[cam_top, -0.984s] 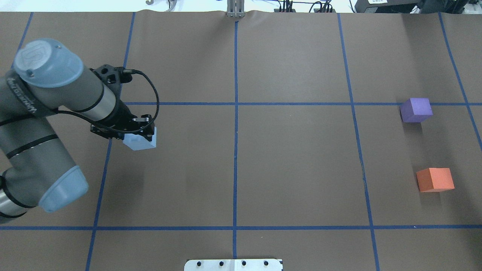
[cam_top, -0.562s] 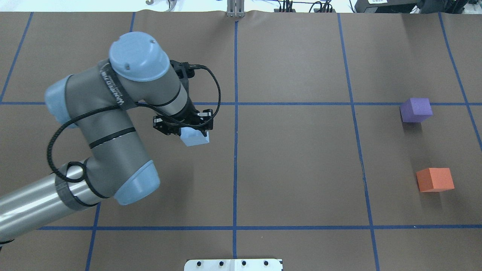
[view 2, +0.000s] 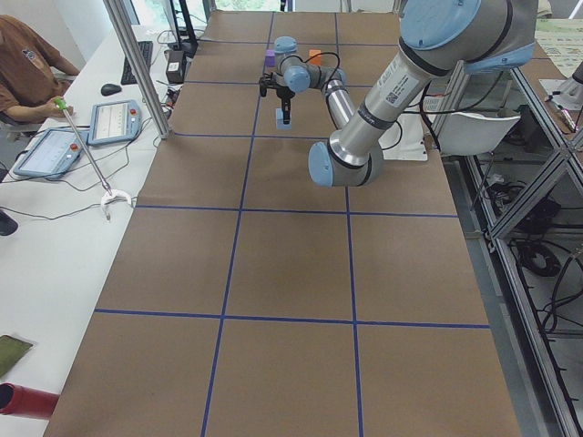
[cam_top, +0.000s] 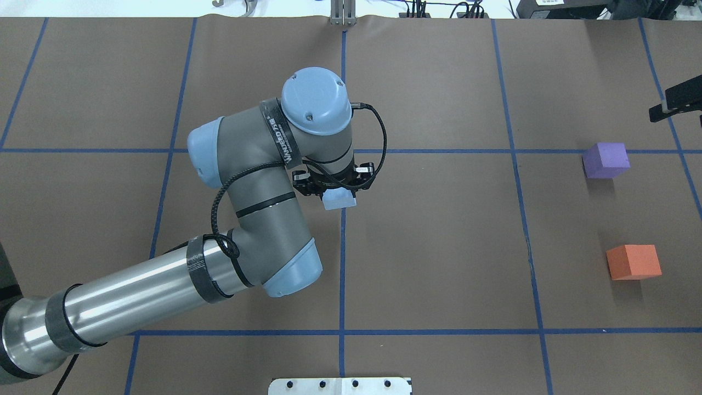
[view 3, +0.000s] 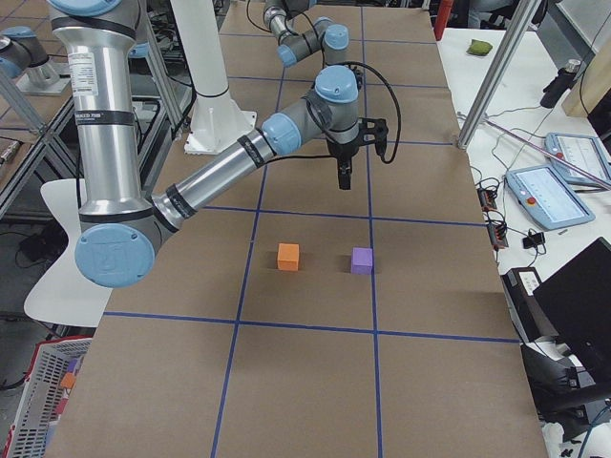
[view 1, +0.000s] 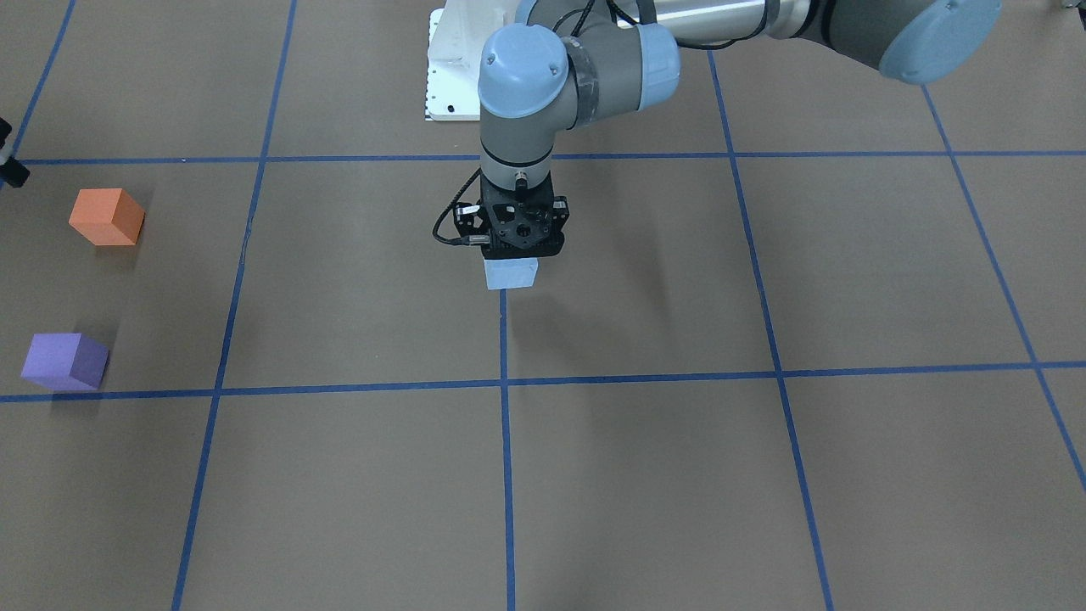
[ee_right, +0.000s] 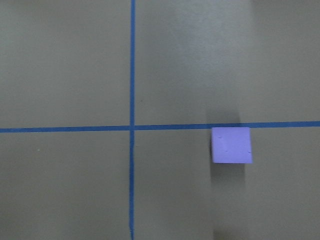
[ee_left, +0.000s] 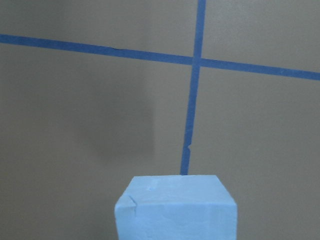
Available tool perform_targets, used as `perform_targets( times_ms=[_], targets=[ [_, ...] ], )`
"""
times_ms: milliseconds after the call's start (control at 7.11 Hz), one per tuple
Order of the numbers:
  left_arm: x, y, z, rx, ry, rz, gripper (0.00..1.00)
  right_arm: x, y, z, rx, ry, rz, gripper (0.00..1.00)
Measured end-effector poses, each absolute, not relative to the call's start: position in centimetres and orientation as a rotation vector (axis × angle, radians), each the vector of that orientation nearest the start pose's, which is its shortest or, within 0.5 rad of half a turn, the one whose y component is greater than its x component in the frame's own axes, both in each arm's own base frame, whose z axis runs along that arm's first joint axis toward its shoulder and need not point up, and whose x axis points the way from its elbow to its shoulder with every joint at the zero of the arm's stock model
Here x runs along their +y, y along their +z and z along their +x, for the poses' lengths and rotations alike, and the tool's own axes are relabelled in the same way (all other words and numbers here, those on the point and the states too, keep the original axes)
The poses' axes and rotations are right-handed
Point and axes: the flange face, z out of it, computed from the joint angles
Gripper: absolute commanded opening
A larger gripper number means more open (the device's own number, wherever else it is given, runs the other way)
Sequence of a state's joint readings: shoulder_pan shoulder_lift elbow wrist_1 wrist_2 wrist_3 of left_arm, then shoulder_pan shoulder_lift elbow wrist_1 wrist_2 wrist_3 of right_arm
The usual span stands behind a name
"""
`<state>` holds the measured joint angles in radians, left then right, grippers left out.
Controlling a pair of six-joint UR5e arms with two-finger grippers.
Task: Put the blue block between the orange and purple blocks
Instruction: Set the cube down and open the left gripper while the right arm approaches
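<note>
My left gripper (cam_top: 335, 187) is shut on the light blue block (cam_top: 339, 199) and holds it above the table's centre line. The block also shows in the front view (view 1: 511, 273) and fills the bottom of the left wrist view (ee_left: 175, 210). The purple block (cam_top: 605, 159) and the orange block (cam_top: 633, 262) sit on the table far to the right, with a gap between them. The purple block also shows in the right wrist view (ee_right: 231, 145). My right gripper (view 3: 342, 177) hangs high near the purple block; I cannot tell whether it is open or shut.
Blue tape lines (cam_top: 343, 258) divide the brown table into squares. A white base plate (cam_top: 340, 385) lies at the near edge. The left arm's elbow (cam_top: 285, 269) reaches over the left middle of the table. Tablets and cables (view 3: 554, 191) lie beyond the far edge.
My left arm has swung right with the blue block, from the left part of the table to the centre line. A dark part of the right gripper has come into view at the right edge.
</note>
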<state>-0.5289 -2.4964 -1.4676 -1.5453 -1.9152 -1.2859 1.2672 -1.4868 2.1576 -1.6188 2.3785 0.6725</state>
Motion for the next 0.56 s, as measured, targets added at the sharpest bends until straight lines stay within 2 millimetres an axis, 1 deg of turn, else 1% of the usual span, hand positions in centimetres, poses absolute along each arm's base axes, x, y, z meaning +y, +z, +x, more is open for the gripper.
perform_targets(
  times_ms=[141, 281, 422, 562],
  targets=[
    [-46.4, 13.2, 61.1, 0.849, -0.088, 0.026, 0.0, -46.4, 32.0, -9.8, -0.981, 0.077, 0.152, 1.0],
    [-46.6, 13.8, 62.5, 0.846, -0.084, 0.031, 0.0, -47.0, 29.8, -11.3, -0.987, 0.066, 0.139, 1.0],
    [-46.5, 14.2, 63.1, 0.842, -0.079, 0.031, 0.12, -47.8, 27.0, -12.5, -0.974, 0.068, 0.107, 1.0],
    [-46.6, 14.5, 63.3, 0.838, -0.076, 0.032, 0.68, -48.5, 23.3, -14.0, -0.95, 0.069, 0.071, 1.0]
  ],
)
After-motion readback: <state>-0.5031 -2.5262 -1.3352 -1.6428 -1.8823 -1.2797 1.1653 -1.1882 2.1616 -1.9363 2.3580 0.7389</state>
